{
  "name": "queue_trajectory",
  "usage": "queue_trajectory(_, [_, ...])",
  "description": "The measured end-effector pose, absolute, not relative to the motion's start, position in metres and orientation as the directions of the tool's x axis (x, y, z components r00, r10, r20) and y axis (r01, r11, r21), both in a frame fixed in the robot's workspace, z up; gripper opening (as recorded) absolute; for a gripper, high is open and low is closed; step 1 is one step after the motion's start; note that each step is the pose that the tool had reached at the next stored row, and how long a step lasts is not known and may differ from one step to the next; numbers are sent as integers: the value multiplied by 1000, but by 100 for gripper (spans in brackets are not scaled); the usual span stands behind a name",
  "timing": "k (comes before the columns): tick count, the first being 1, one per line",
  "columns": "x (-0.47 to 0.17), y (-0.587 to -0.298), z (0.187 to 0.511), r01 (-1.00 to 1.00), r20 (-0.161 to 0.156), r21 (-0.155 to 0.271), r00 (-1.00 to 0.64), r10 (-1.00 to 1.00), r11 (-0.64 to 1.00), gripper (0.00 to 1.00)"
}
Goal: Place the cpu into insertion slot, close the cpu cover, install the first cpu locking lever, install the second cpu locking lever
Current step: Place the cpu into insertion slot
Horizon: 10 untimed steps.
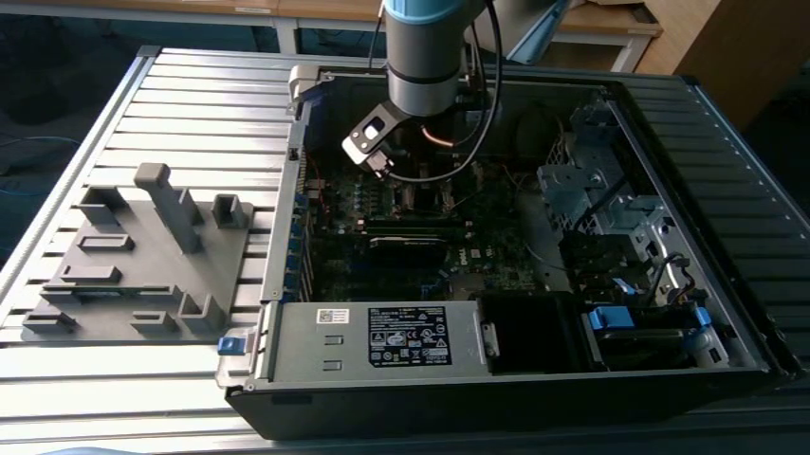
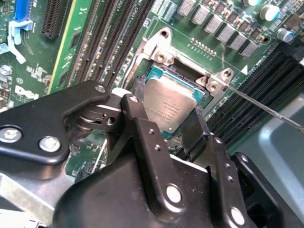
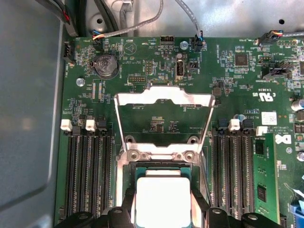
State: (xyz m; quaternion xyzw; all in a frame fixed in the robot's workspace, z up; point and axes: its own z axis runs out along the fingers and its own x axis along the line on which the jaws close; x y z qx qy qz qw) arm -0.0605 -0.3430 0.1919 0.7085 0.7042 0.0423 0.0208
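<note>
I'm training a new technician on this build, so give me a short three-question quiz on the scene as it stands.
1. True or false: the cpu cover is shut down over the insertion slot.
2. What sits between the fingers of the gripper? A) a memory stick B) the cpu C) a loose cable
3. Fill in: the grey fixture plate lies on the exterior view's ____ of the computer case.

Key:
1. False. The cover stands raised, with the slot uncovered.
2. B.
3. left
</note>
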Motion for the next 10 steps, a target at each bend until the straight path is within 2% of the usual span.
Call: queue_trajectory(10, [-61, -343, 190, 996, 30, 89, 5, 1000, -7, 54])
